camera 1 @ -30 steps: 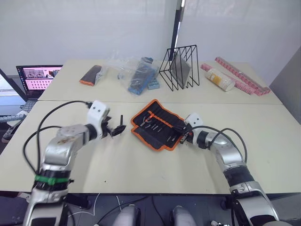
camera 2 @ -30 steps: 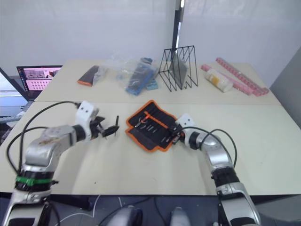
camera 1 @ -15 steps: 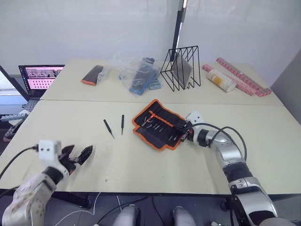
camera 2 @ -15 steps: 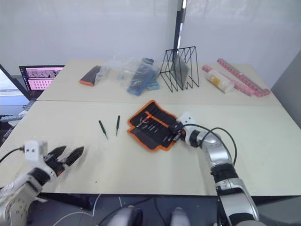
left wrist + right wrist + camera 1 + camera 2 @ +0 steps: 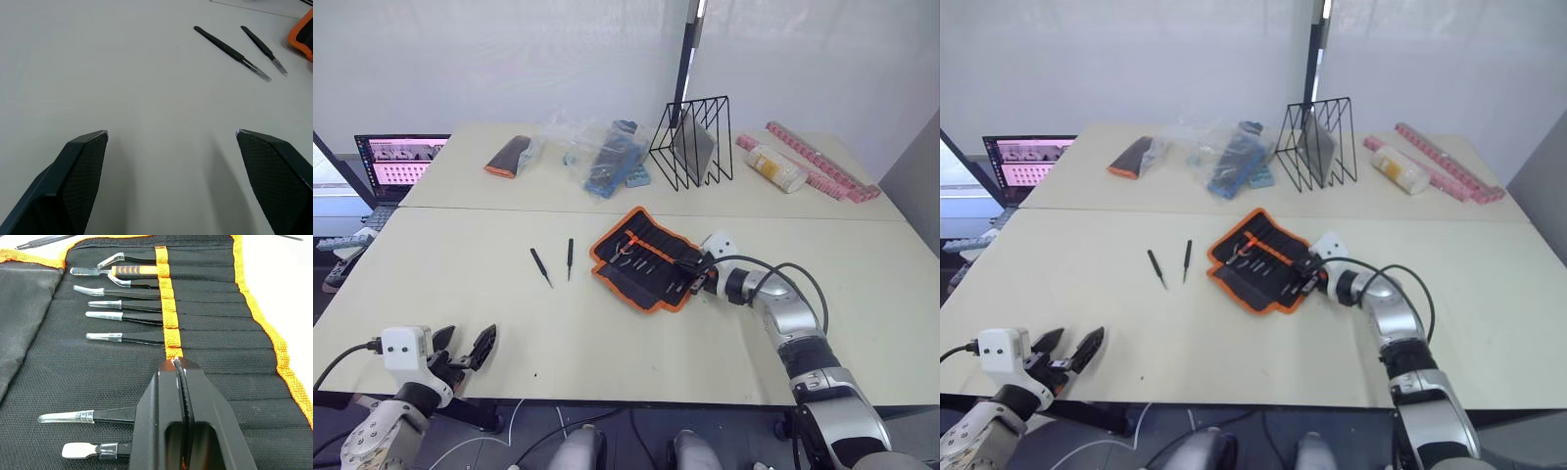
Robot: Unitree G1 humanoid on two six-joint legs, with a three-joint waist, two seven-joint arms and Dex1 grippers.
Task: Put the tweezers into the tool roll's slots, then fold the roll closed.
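The tool roll [image 5: 646, 257] lies unrolled at mid-table, black with orange binding. Several tweezers [image 5: 127, 337] sit in its slots, tips pointing the same way. Two loose black tweezers [image 5: 540, 266] [image 5: 570, 258] lie side by side on the table just left of the roll, and appear again in the left wrist view [image 5: 232, 54] [image 5: 266, 50]. My right gripper [image 5: 697, 269] is shut with nothing visible between its fingers, and its tip rests on the roll's orange band [image 5: 175, 361]. My left gripper [image 5: 460, 351] hangs open at the table's near-left edge, far from the loose tweezers [image 5: 171, 132].
Along the far side of the table stand a small black-and-orange pouch [image 5: 504, 155], a clear bag of blue items [image 5: 607, 162], a black wire rack [image 5: 690, 137], a bottle [image 5: 773, 166] and pink strips [image 5: 822, 162]. A laptop [image 5: 396, 162] sits off the left edge.
My left arm has swung back from beside the loose tweezers to the near-left table edge, gripper open. Both loose tweezers now lie uncovered. The right gripper has stayed on the roll.
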